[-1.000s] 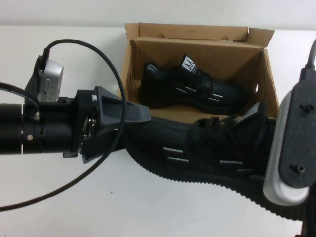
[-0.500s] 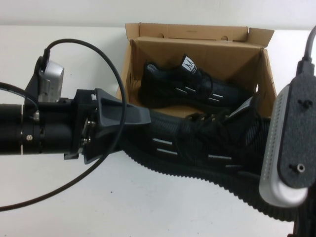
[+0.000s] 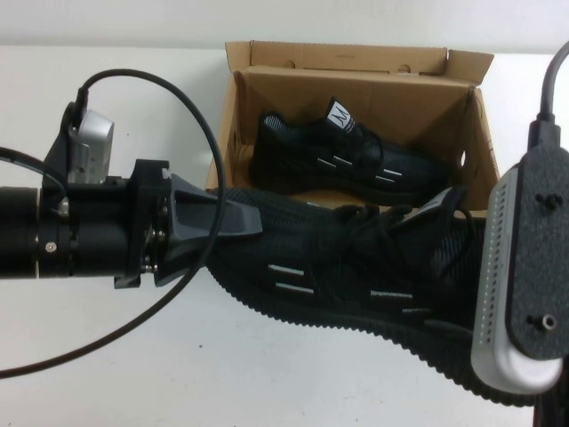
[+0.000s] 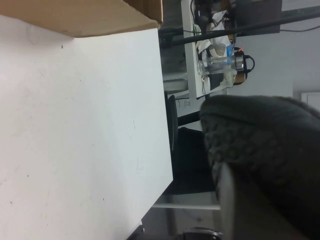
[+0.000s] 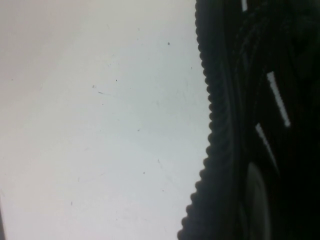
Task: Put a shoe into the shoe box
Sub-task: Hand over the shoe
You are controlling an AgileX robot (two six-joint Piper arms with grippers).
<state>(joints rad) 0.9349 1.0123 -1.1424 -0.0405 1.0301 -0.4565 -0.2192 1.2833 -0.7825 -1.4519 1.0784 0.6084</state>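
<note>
I see the shoe (image 3: 356,267) lying across the front of the shoe box (image 3: 356,84), toe at nine o'clock, heel at four o'clock, seemingly raised off the white counter (image 3: 133,382). A second shoe (image 3: 347,160) lies inside the open box at twelve o'clock. My left claw (image 3: 244,218) has its fingers against the toe; I cannot tell whether they pinch it. My right claw (image 3: 449,213) is at the heel, pressed together on the shoe collar, its fingertip showing on the shoe's outer side, just above the sole.
</note>
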